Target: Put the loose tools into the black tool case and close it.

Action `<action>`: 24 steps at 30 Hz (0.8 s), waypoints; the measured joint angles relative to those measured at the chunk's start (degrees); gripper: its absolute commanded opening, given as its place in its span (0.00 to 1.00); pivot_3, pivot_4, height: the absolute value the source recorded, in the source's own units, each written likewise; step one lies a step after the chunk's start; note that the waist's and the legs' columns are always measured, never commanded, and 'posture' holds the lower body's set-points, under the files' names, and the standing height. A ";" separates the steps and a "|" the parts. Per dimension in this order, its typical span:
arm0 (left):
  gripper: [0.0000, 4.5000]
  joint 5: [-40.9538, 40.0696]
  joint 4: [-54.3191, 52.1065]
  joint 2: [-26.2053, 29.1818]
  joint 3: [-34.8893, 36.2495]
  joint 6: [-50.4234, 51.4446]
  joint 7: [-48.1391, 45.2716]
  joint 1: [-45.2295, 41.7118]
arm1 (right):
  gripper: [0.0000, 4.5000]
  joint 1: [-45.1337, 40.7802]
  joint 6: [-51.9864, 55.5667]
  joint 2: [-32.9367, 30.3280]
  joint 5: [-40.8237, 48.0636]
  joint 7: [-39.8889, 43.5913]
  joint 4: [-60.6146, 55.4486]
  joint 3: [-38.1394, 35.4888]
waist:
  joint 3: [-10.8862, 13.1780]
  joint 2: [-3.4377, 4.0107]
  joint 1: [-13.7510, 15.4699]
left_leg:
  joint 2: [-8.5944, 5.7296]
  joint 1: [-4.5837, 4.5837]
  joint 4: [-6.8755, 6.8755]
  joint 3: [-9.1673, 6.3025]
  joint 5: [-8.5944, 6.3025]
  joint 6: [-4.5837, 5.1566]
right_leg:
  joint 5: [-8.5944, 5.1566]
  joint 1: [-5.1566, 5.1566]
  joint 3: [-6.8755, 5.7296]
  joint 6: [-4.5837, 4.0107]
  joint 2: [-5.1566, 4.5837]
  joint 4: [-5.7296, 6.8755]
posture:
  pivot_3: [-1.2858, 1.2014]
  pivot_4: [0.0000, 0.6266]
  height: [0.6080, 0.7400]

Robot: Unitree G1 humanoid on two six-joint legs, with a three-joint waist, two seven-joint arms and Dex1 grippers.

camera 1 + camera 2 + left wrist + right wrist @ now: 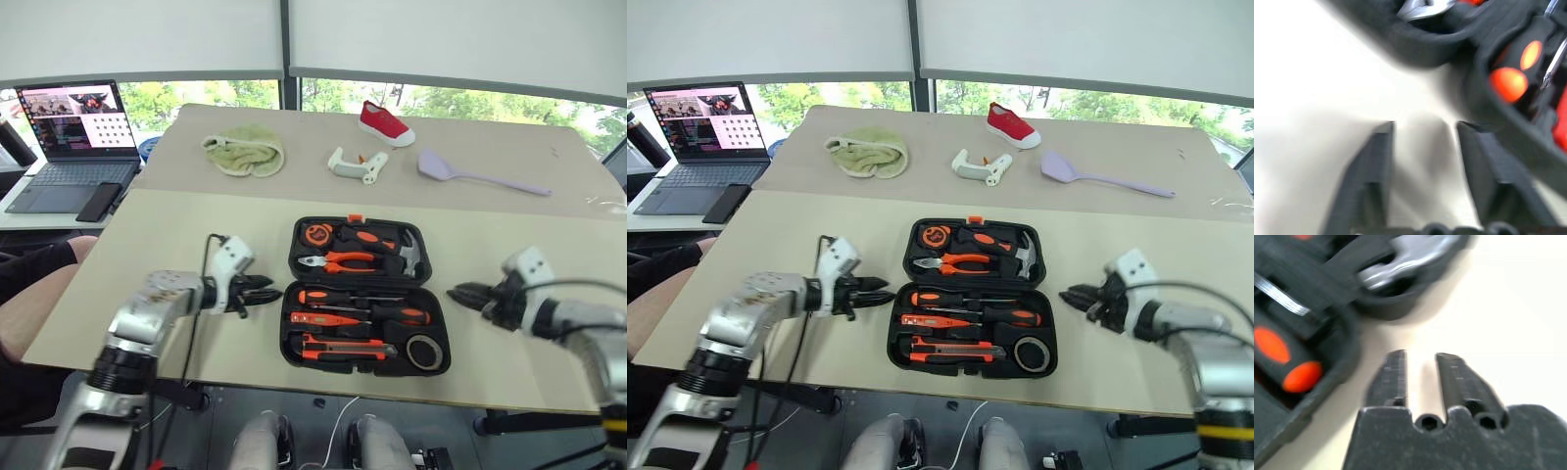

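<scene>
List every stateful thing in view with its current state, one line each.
black tool case: open flat, tools seated in its recesses.
laptop: lid up, screen lit.
phone: screen dark.
left end effector: open, empty, beside the case.
right end effector: open, empty, beside the case.

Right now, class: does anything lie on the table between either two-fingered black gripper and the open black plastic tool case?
Nothing visible does. The left gripper and the right gripper flank the open black plastic tool case, each with only bare beige tabletop between it and the case's edge. The tools already sit in their recesses.
</scene>
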 measured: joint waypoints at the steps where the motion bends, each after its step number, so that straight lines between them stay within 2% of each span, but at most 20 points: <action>1: 0.81 -0.71 0.19 -0.02 0.48 1.32 0.34 -1.43 | 0.62 -2.71 3.02 -0.35 0.67 -0.42 0.26 -0.10 | 0.02 -0.03 -0.01 | 0.00 -0.01 0.00 -0.01 -0.02 0.04 | 0.01 0.00 -0.01 -0.01 0.00 -0.01 | 0.52 0.24 0.97; 3: 0.99 -1.06 1.26 -0.10 0.66 4.35 1.53 -5.33 | 0.80 -8.30 9.57 -0.72 2.62 -0.61 1.04 1.17 | 0.05 -0.09 0.15 | -0.04 -0.04 0.01 -0.04 -0.04 0.09 | 0.01 0.01 -0.03 -0.02 -0.02 -0.02 | 0.52 0.24 0.97; 5: 1.00 -1.50 3.73 -1.10 1.08 8.83 3.68 -11.08 | 0.95 -13.89 15.96 -2.95 2.70 -0.68 2.40 6.12 | 0.05 -0.09 0.54 | -0.08 -0.06 0.02 -0.02 0.00 0.06 | 0.01 0.01 -0.03 0.00 -0.05 -0.05 | 0.52 0.24 0.97; 6: 1.00 -1.78 5.59 -2.39 2.01 10.96 5.27 -13.64 | 0.99 -17.12 18.78 -2.55 2.65 -1.23 4.03 7.72 | 0.05 -0.09 0.55 | -0.09 -0.07 0.03 0.01 0.00 0.07 | 0.02 0.01 -0.01 0.01 -0.06 -0.06 | 0.52 0.24 0.97; 11: 1.00 -1.69 11.69 -8.71 2.92 15.59 12.37 -19.71 | 0.99 -28.54 27.21 2.15 2.38 -5.07 10.87 11.49 | 0.07 -0.12 0.36 | -0.11 -0.18 -0.01 0.11 0.02 0.05 | 0.03 -0.12 0.03 0.06 -0.03 -0.06 | 0.52 0.24 0.97; 17: 1.00 -0.32 16.02 -12.78 1.19 15.00 16.14 -20.07 | 0.99 -33.97 25.02 5.27 -2.06 -7.09 20.09 18.62 | 0.07 -0.13 0.28 | -0.13 -0.47 0.02 0.21 0.07 -0.01 | 0.03 -0.43 0.02 0.07 -0.02 -0.02 | 0.52 0.24 0.97; 20: 1.00 0.46 16.90 -13.35 -0.05 14.27 16.86 -20.48 | 0.82 -34.55 21.75 5.68 -4.24 -6.82 24.89 21.11 | 0.07 -0.13 0.32 | -0.16 -0.62 0.03 0.28 0.09 -0.03 | 0.04 -0.67 0.07 0.07 -0.03 0.05 | 0.52 0.24 0.97; 24: 1.00 0.70 17.54 -14.35 -0.13 13.62 17.82 -20.49 | 0.52 -36.01 19.34 6.70 -5.44 -6.71 28.43 21.16 | 0.07 -0.13 -0.03 | -0.12 -0.61 0.03 0.34 0.12 -0.07 | 0.04 -0.71 0.13 0.07 0.00 0.09 | 0.52 0.24 0.97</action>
